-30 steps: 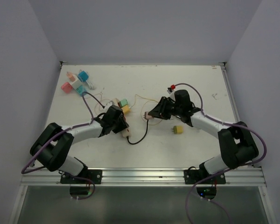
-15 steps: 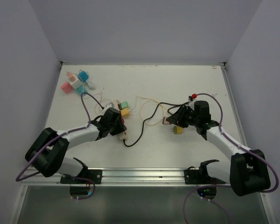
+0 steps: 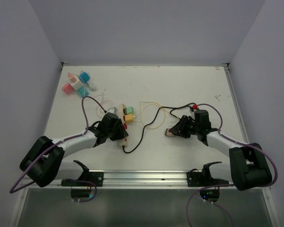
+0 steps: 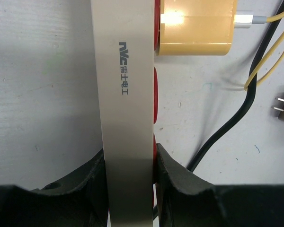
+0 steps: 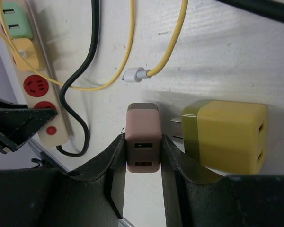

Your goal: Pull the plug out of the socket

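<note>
Right wrist: right pincer (image 5: 142, 144) clamps brown plug (image 5: 142, 127), unplugged | left wrist: left pincer (image 4: 130, 158) clamps socket strip (image 4: 125, 85)

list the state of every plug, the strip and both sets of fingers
strip: clamped between left fingers
brown plug: off the strip, held by right fingers
green plug: in the strip
yellow plug: in the strip, cable attached
olive plug: lying loose, prongs bare
cable end: loose, unplugged
</note>
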